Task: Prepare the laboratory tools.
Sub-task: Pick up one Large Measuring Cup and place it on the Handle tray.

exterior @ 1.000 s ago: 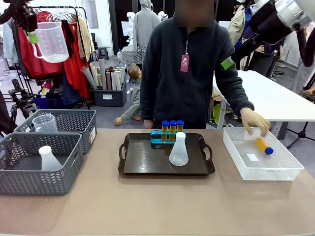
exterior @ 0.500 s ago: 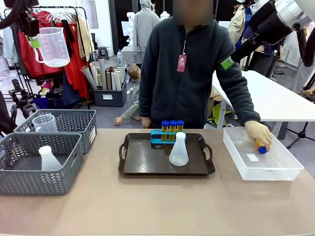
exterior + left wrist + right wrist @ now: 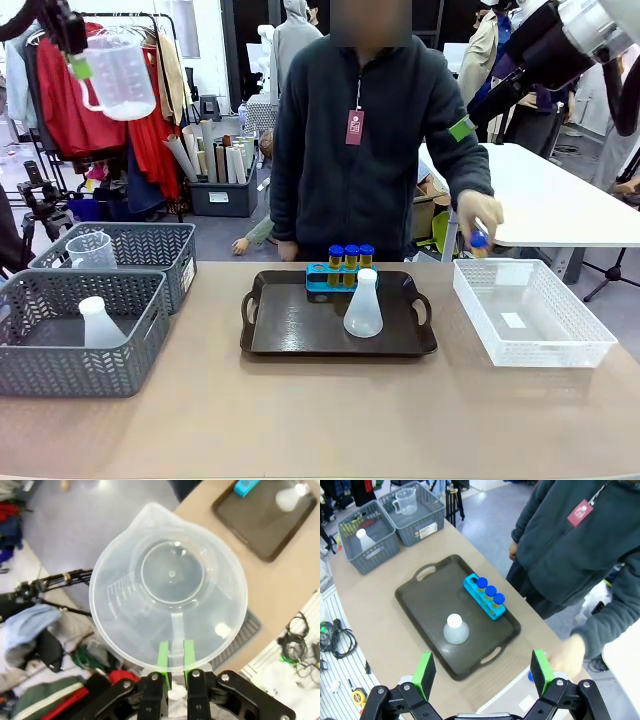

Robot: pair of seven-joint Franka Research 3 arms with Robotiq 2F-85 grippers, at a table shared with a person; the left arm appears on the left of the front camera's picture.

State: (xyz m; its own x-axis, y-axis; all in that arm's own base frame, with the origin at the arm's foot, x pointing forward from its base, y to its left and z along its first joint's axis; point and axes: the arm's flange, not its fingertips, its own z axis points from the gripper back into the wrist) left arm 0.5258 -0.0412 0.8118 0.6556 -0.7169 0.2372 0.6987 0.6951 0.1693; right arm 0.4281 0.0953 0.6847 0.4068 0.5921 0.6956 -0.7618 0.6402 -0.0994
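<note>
On the tray (image 3: 330, 350) the conical flask (image 3: 362, 305), at 6 o'clock of the rack (image 3: 320, 283) and its three tubes (image 3: 351, 256), may be toppled by the person's hand (image 3: 480, 215) holding the fourth tube (image 3: 479, 241) at 2 o'clock, while the left gripper (image 3: 175, 655) pinches the measuring beaker (image 3: 170, 585) by its handle high at 10 o'clock and the right gripper (image 3: 485, 672) gapes empty.

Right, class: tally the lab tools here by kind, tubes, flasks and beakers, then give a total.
Blue-capped tubes: 4, three racked, one in the person's hand
Conical flasks: 2
Measuring beakers: 2, one in the left pincer
Total: 8
</note>
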